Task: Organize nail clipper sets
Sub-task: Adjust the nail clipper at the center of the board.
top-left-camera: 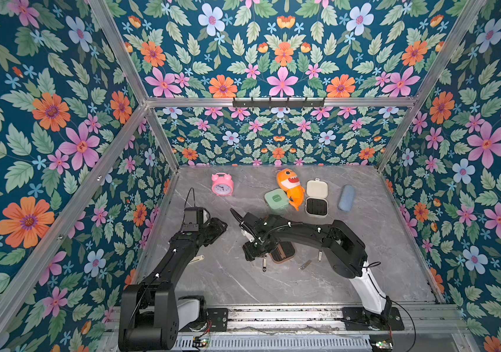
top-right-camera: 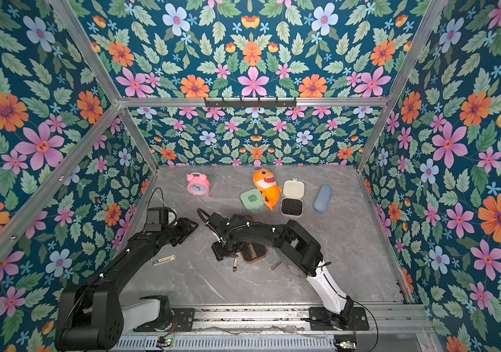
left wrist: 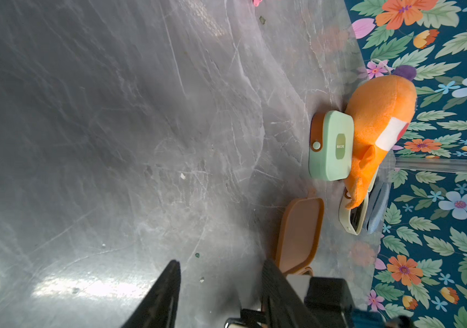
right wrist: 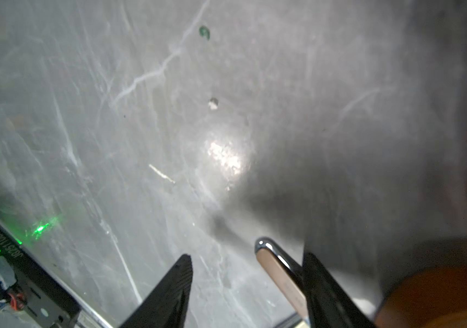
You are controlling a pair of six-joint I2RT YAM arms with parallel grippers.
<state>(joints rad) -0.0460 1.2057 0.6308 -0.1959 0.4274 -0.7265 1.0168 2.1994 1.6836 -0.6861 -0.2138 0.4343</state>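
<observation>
Only R wrist cam shows right gripper (right wrist: 247,256) jaws apart, clipper (right wrist: 279,272) beside one finger; left gripper (left wrist: 221,262) apart, empty.

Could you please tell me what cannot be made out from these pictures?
Brown case: top views, mostly under the right arm.
Cream case: left wrist view, half behind the orange shark toy.
Clipper by right pincer: right wrist view, blurred, cut by the edge.

The left arm (top-left-camera: 167,262) reaches from the near-left base toward the far side with its wrist turned right, and the left gripper (left wrist: 221,265) has its jaws parted. The right arm (top-left-camera: 301,227) arches leftward over the centre, wrist apparently tipped downward. The right gripper (right wrist: 248,257) has its jaws wide apart.
</observation>
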